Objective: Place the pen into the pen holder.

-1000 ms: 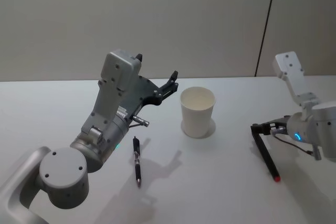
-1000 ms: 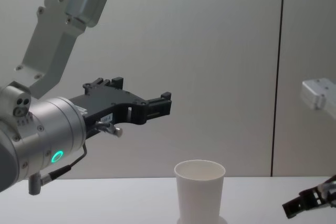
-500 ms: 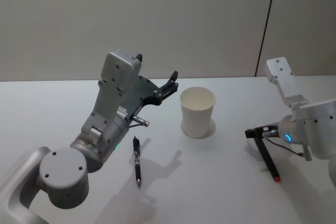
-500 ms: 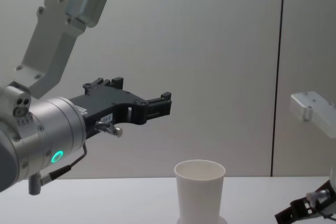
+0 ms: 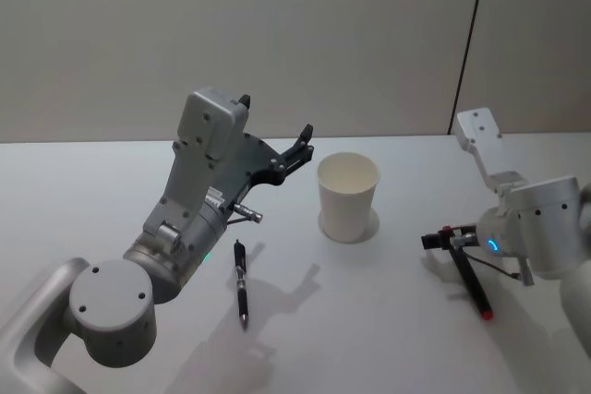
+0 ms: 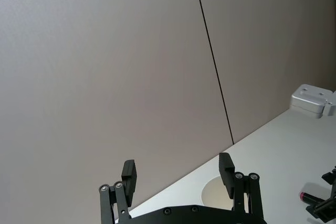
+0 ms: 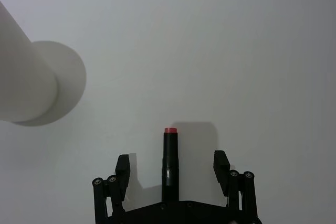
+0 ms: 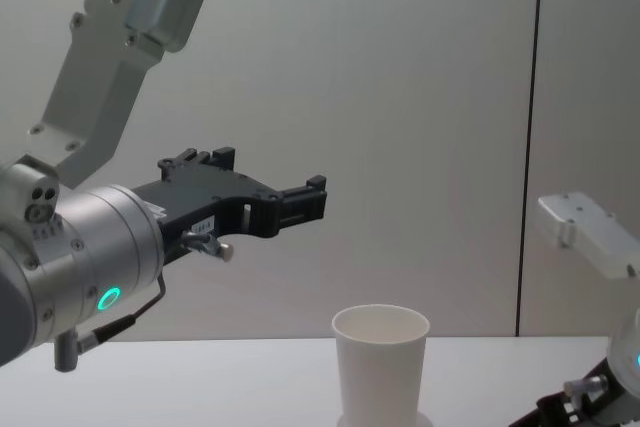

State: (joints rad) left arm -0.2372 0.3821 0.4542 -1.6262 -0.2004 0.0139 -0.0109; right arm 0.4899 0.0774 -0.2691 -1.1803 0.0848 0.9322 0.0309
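Observation:
The pen holder (image 5: 348, 197) is a white paper cup standing upright at the table's middle, also seen in the chest view (image 8: 380, 362). A black pen with red ends (image 5: 473, 283) lies on the table at the right. My right gripper (image 5: 434, 240) hangs low over its far end, open. In the right wrist view this pen (image 7: 169, 163) lies lengthwise between the spread fingers of that gripper (image 7: 171, 165), ungripped. Another black pen (image 5: 241, 281) lies left of the cup. My left gripper (image 5: 275, 115) is raised above the table left of the cup, open and empty.
The white table (image 5: 369, 339) has bare room in front of the cup and between the two pens. A grey wall with a dark vertical seam (image 5: 469, 43) stands behind the table.
My right arm has swung to the left and lowered over the red-ended pen. The left arm, the cup and both pens have stayed put.

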